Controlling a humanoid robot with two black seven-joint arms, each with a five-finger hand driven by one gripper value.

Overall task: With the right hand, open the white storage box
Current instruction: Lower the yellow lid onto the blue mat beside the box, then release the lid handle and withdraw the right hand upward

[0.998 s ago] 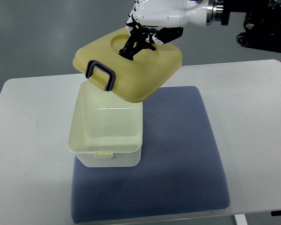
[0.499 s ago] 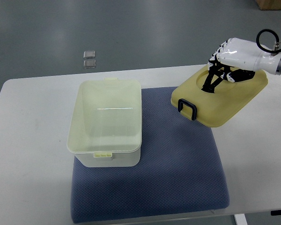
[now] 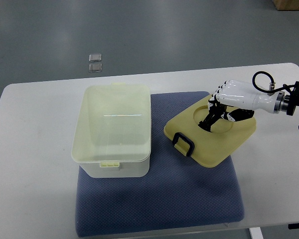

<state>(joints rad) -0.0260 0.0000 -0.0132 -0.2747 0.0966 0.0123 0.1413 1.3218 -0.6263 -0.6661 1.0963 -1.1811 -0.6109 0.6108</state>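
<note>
The white storage box (image 3: 114, 130) stands open on the left half of the blue mat (image 3: 189, 199), its inside bare. Its pale yellow lid (image 3: 212, 139), with a dark handle (image 3: 183, 143) at the near-left edge, lies low over the mat's right half, to the right of the box. My right hand (image 3: 217, 113), white with black fingers, comes in from the right edge and is shut on the lid at its round recess. The left arm does not show.
The mat lies on a white table (image 3: 30, 149). Two small clear squares (image 3: 94, 62) lie on the grey floor beyond the table's far edge. The table's right end carries my forearm and a black cable (image 3: 263, 78).
The right hand has carried the lid from above the box, off to the right, then down and back left onto the mat beside the box.
</note>
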